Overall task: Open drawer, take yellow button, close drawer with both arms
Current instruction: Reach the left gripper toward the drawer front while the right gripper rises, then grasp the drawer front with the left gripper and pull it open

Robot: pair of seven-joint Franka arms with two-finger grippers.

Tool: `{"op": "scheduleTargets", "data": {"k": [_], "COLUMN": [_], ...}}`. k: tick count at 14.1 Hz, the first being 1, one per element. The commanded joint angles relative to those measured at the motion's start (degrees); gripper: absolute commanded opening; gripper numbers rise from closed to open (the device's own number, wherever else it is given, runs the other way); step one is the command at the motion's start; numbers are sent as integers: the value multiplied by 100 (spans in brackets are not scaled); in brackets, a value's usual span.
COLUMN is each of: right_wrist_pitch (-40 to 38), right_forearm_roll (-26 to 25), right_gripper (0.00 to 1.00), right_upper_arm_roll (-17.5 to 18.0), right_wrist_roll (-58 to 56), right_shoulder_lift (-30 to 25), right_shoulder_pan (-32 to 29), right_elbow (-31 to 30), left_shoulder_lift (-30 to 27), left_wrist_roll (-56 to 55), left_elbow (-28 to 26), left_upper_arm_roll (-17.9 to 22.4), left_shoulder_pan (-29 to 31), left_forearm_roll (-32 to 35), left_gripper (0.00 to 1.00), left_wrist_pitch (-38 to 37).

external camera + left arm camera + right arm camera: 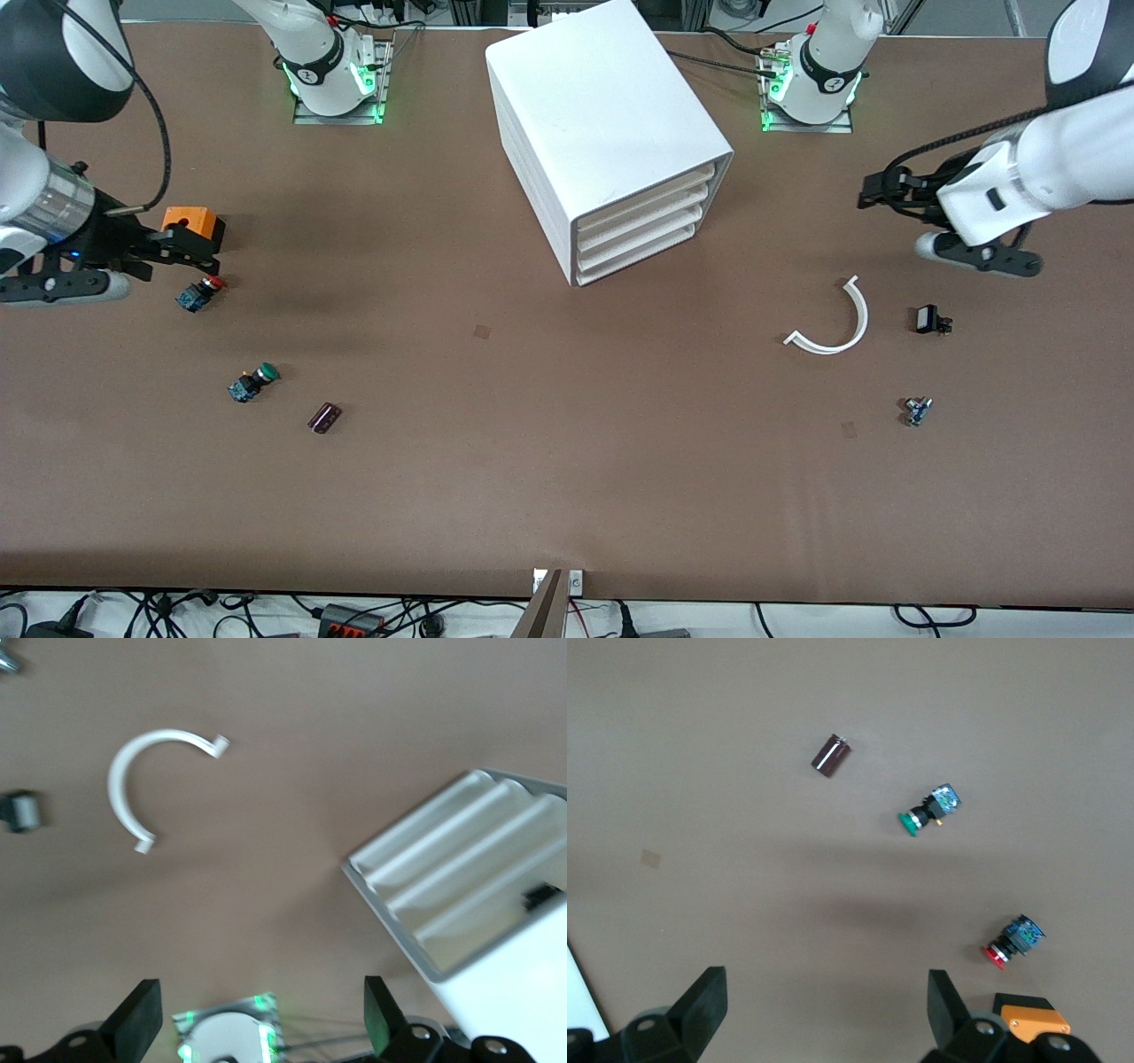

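The white cabinet (611, 133) stands at the middle of the table near the arms' bases. Its four drawers are all shut, and the topmost drawer (647, 188) shows no gap. The drawer (483, 908) also shows in the left wrist view. The yellow-orange button shows beside the right gripper. My left gripper (877, 190) is open and empty over bare table toward the left arm's end, apart from the cabinet; it also shows in the left wrist view (261, 988). My right gripper (190, 250) is open and empty over the table at the right arm's end, just above a red-capped button (200, 292); it also shows in the right wrist view (826, 983).
A green-capped button (253, 381) and a dark capacitor (324, 417) lie nearer the camera than the red-capped one. A white curved strip (833, 323), a black part (930, 319) and a small blue part (917, 410) lie below the left gripper. The yellow-orange button (190, 221) is on the table, partly behind the right gripper.
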Motion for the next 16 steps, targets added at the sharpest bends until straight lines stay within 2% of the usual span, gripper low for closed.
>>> {"op": "scheduleTargets", "data": {"k": [1, 5, 7, 8, 10, 13, 16], "right_wrist_pitch": [54, 240, 248, 248, 257, 292, 538], "right_forearm_roll": [64, 73, 152, 352, 687, 706, 671], "right_gripper": [100, 100, 100, 100, 100, 100, 100], "right_upper_arm_roll": [-12, -12, -3, -12, -12, -12, -12], "right_wrist_roll": [-13, 4, 4, 4, -13, -13, 144], "right_shoulder_lift": [115, 194, 203, 238, 448, 660, 896], "right_shoulder_pan": [290, 677, 801, 862, 906, 1239, 1416], "right_elbow": [146, 146, 146, 146, 373, 550, 647], "left_shoulder_lift": [497, 832, 1033, 1113, 1297, 1316, 1360], "left_wrist_roll": [29, 90, 675, 1158, 2256, 3314, 3886], "left_elbow": [257, 204, 117, -31, -610, -1463, -1869], "left_upper_arm_roll": [-6, -32, -32, -32, -23, -23, -32], "left_shoulder_pan": [-134, -249, -450, -469, -417, -443, -469], "left_forearm_roll": [-641, -2117, -2242, -2347, -3161, -3963, -4351], "left_gripper": [100, 100, 100, 100, 100, 100, 100], "left_wrist_pitch": [-492, -538, -363, -170, 268, 1008, 1053]}}
